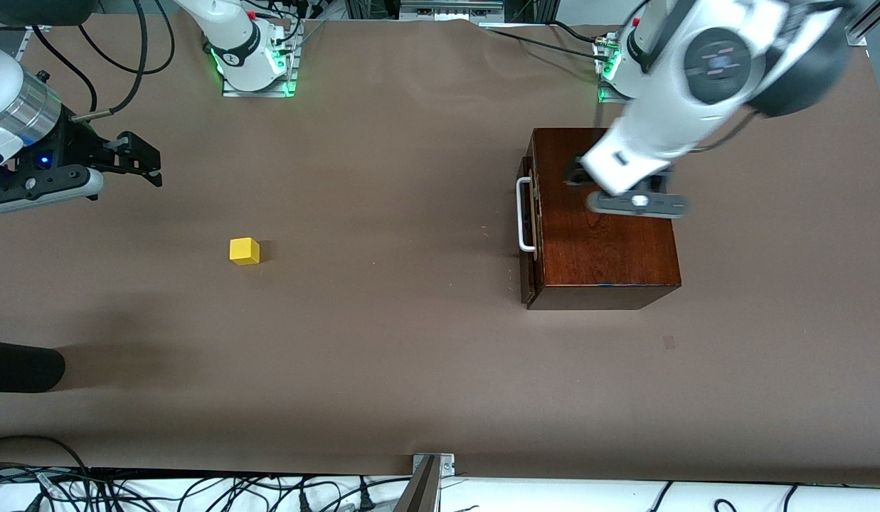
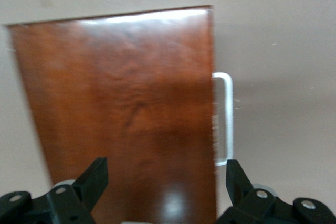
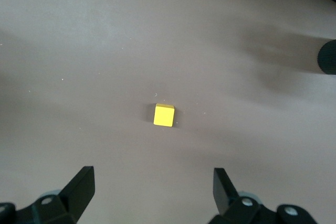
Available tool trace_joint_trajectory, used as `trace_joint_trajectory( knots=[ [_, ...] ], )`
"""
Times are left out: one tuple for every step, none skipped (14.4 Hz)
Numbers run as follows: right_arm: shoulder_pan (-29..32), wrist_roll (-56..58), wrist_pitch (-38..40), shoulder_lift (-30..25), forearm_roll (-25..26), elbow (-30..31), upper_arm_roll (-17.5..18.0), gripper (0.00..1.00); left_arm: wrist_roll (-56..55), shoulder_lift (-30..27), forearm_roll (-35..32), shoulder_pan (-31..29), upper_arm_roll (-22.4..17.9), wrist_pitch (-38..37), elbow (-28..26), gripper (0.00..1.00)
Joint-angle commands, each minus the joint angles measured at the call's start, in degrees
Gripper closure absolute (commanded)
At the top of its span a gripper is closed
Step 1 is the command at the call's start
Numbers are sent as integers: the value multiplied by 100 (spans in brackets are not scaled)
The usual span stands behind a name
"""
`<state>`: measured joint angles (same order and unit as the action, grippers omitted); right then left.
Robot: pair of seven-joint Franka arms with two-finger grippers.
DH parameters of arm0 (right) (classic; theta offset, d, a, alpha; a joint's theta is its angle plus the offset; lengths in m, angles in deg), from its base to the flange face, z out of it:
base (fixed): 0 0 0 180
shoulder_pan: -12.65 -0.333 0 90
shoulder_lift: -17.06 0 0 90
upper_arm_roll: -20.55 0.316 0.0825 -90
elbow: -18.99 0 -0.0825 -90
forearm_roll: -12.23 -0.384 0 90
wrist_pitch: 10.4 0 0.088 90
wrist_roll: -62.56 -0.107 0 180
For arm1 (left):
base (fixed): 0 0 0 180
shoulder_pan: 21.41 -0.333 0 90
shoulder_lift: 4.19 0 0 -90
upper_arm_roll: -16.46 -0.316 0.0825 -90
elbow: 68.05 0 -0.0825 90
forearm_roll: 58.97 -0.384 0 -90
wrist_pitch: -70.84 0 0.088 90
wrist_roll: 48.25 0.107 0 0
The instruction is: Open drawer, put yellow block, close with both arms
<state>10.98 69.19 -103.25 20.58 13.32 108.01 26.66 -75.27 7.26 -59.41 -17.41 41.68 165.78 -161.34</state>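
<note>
The dark mahogany box [image 1: 603, 220] stands toward the left arm's end of the table. Its drawer is shut and the white handle [image 1: 525, 213] faces the table's middle. My left gripper [image 1: 576, 173] hangs open and empty over the box top. In the left wrist view my left gripper [image 2: 165, 174] is over the box top [image 2: 126, 108], with the handle [image 2: 226, 119] beside it. The yellow block [image 1: 244, 251] lies on the table toward the right arm's end. My right gripper [image 1: 144, 160] is open and empty above the table. In the right wrist view my right gripper [image 3: 152, 179] is apart from the block [image 3: 164, 115].
A black rounded object [image 1: 20, 366] reaches in at the right arm's end, nearer the front camera than the block; it also shows in the right wrist view [image 3: 328, 59]. Cables [image 1: 198, 491] lie along the table's front edge. The brown table cover [image 1: 383, 284] lies between block and box.
</note>
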Motion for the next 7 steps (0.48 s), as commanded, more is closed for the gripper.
trace_joint_trajectory(
  knots=[
    [18, -22, 118, 43, -38, -139, -4, 0, -829, 419, -106, 275, 352, 331, 162, 0],
    [18, -22, 109, 52, -47, -148, -13, 0, -848, 525, -106, 416, 352, 480, 145, 0],
    [18, -30, 92, 52, -56, -148, -13, 0, -849, 639, -114, 487, 343, 612, 101, 0],
    [18, -39, 83, 52, -56, -148, -22, 0, -857, 753, -175, 592, 352, 761, 49, 0],
    [26, -48, 74, 70, -73, -148, -31, 0, -866, 815, -280, 671, 352, 902, -48, 0],
    [26, -48, 65, 79, -74, -148, -31, 0, -927, 842, -360, 742, 352, 1060, -197, 0],
    [26, -48, 65, 79, -74, -148, -31, 0, -1023, 833, -421, 795, 352, 1262, -389, 0]
  ],
)
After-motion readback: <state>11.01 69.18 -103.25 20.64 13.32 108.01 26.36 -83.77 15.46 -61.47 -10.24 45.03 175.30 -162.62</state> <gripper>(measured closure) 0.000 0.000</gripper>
